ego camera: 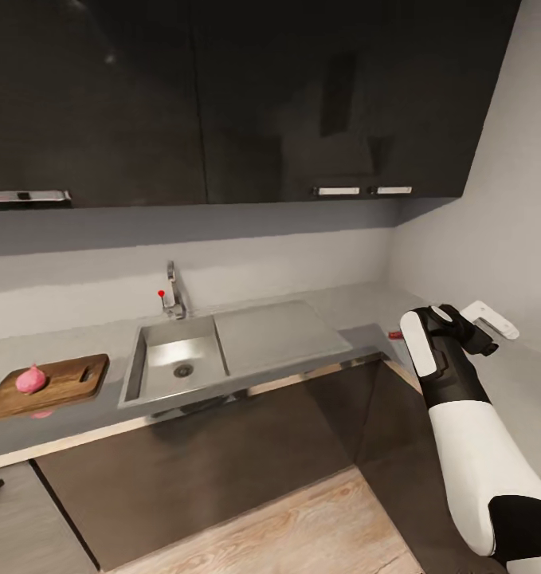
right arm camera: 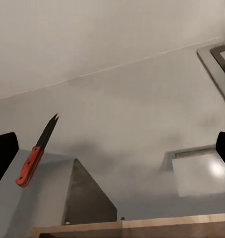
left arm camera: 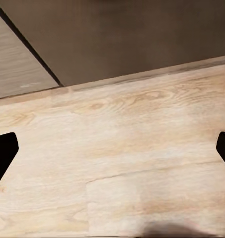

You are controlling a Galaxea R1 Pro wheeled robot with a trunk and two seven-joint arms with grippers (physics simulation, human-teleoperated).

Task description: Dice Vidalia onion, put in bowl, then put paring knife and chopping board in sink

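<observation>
the whole pink onion (ego camera: 30, 379) sits uncut on the board (ego camera: 49, 384) left of the empty sink (ego camera: 177, 364); dicing, bowling and clearing remain. the right pincer (right arm camera: 112, 148), released and empty, faces the knife (right arm camera: 37, 151) on the worktop (right arm camera: 142, 129).

Soft even light; glossy cabinets (ego camera: 222, 96) reflect; wrist views blurry

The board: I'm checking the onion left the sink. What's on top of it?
A pink, whole onion sits on the board, near its left end. The board's patch beneath the onion is hidden. The sink basin holds nothing but its drain.
</observation>
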